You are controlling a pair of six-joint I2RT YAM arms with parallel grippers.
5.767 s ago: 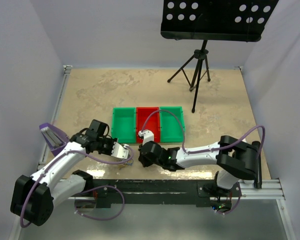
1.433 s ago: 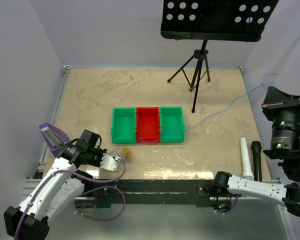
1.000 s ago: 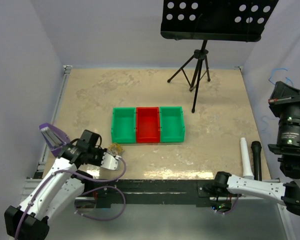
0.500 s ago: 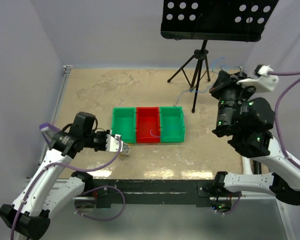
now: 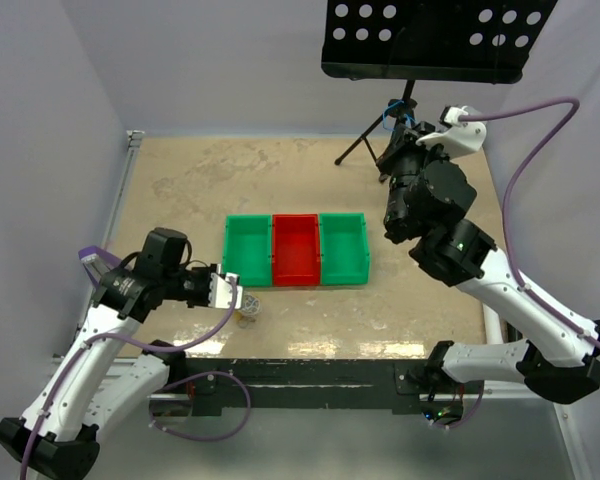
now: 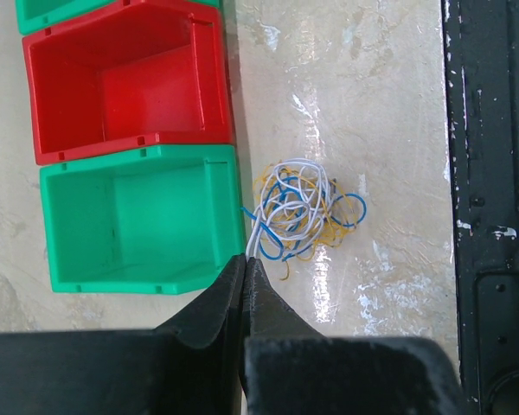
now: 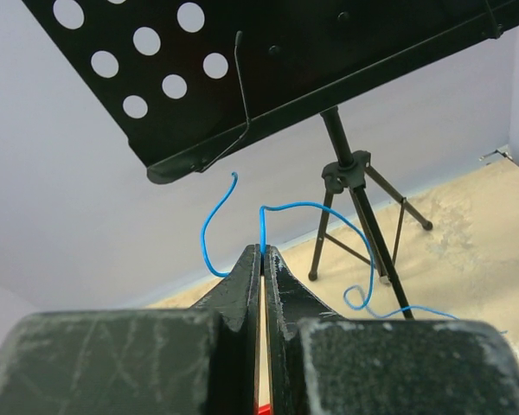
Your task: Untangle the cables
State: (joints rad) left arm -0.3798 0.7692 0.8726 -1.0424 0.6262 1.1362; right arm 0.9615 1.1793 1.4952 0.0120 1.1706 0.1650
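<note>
Pinching shut, the left gripper is clenching on a white cable that is running out of the cable tangle. The tangle is a small knot of white, blue and orange-yellow strands. It is lying on the tan table just beside the near corner of the left green bin, between that bin and the black base rail. The left fingertips are raised well above the table, with the white strands leading straight into them.

The red bin is touching the green one, and a second green bin is standing on its far side, the three in a row at mid-table.

The right gripper is raised high at the far right, up beside the music stand, jaws closed and grasping a blue cable. That cable is sticking up from the fingertips. One end is curling free in the air under the stand's perforated tray, and the other part is arcing over and dropping past the tripod legs toward the table. The blue cable is well apart from the tangle.
</note>
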